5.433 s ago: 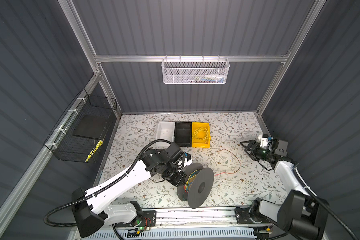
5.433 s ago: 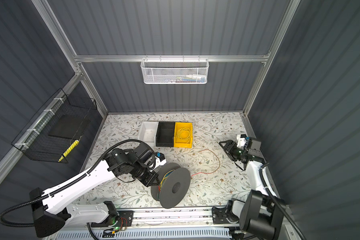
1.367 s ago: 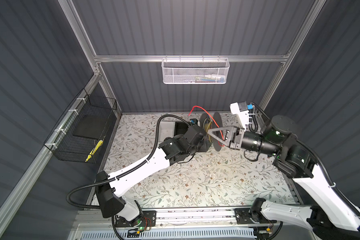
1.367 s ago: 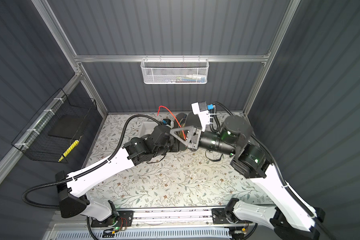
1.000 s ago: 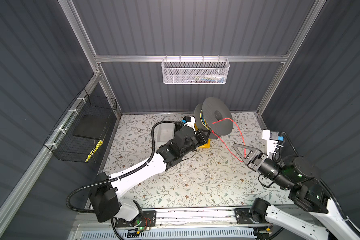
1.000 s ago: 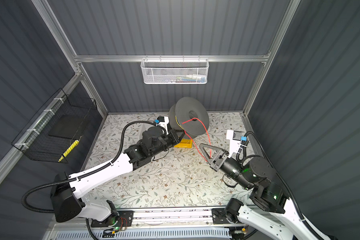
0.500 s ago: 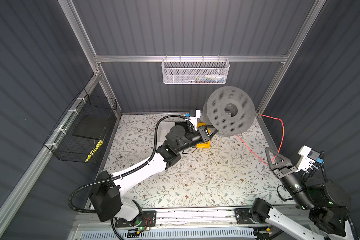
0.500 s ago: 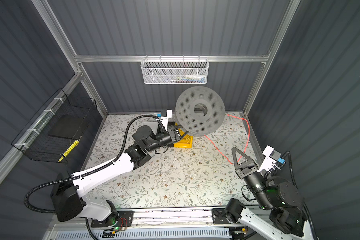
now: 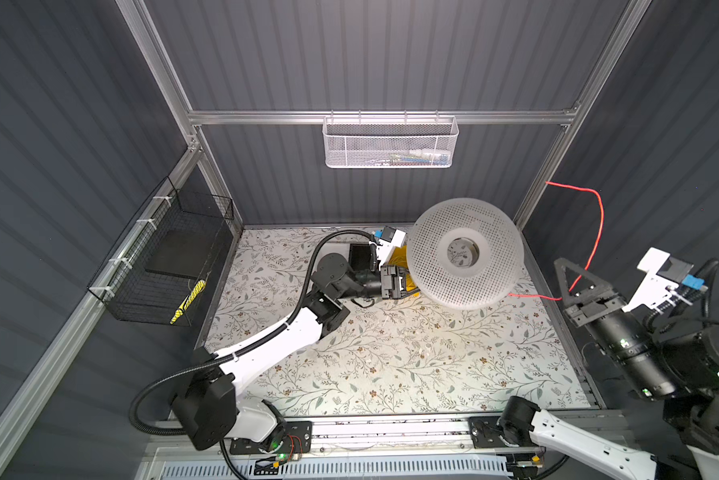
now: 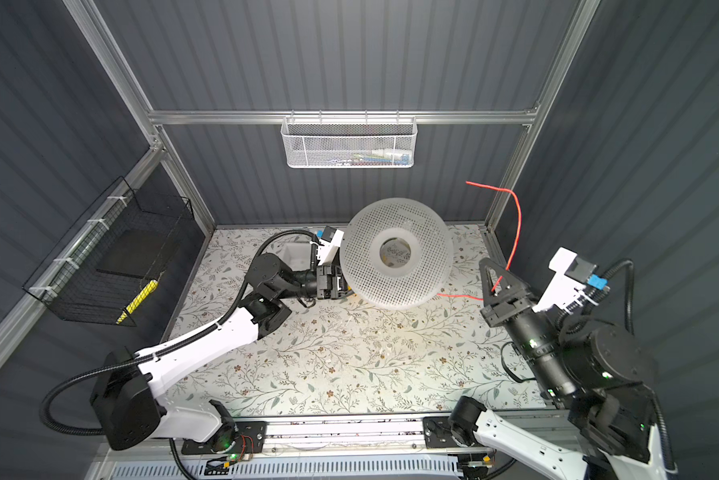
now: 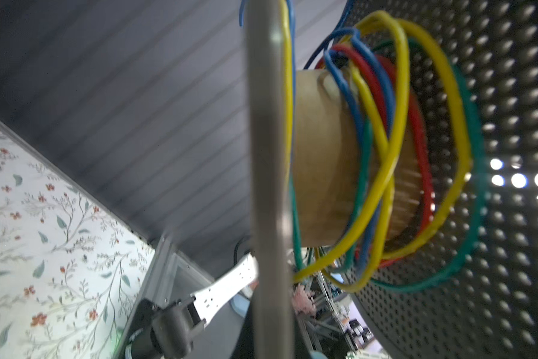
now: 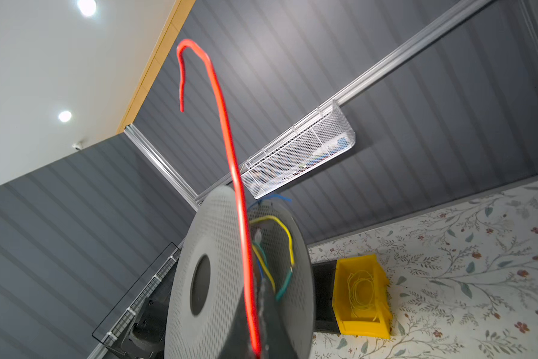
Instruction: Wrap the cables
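spool [image 9: 436, 232] noted well above the desk [image 9: 391, 357] in both top views, its perforated flange tilted up toward the camera and the hub hole seen through. left end effector [image 9: 403, 282] is pressed together on a flange rim. the grip is hidden behind the spool from above and is shown only in the left wrist view, as a flange edge crossing the frame. that view shows the cables [image 11: 385, 149], yellow, blue, red and green, looped loosely round the tan hub between the flanges. red cable [image 9: 600, 224] is led from under the spool to the right end effector [image 9: 571, 284] and pinched there. past the pinch it arcs upward, free end near the rear right post. the right wrist view shows a yellow bin [image 12: 361, 323] on the desk, a thin yellow coil inside.
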Controlling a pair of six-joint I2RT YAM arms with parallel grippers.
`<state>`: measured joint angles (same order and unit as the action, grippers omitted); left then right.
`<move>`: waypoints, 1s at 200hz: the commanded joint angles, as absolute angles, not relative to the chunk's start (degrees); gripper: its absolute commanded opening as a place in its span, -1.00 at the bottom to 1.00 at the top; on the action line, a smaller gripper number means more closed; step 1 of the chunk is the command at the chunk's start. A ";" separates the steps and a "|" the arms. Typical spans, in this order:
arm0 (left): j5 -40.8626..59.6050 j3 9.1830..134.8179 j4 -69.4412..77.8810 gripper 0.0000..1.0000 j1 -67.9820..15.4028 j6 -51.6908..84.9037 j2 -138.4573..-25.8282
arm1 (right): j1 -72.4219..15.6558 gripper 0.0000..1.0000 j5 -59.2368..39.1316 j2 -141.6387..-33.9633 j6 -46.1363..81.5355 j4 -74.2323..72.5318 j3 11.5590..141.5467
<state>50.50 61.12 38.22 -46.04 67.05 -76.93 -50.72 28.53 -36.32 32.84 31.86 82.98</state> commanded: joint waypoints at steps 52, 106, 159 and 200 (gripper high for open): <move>56.04 66.84 -8.52 -1.00 -46.42 29.41 -57.47 | -31.14 -1.00 -11.83 -60.17 35.62 40.53 103.40; 41.58 71.73 -32.75 -1.00 -46.49 11.05 -61.54 | -27.25 -0.87 -29.79 -68.02 31.69 36.16 104.72; 27.74 78.43 -35.83 -1.00 -46.44 7.02 -68.60 | -23.09 -0.87 -49.09 -70.30 38.43 17.54 91.79; 24.96 88.65 -44.94 -1.00 -46.48 1.29 -75.24 | -23.07 -0.54 -59.97 -74.78 35.16 16.02 90.77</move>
<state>27.20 82.76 -40.88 -45.98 6.74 -72.60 -22.15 -48.05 -73.69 35.64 22.48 91.31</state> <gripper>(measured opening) 0.085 0.187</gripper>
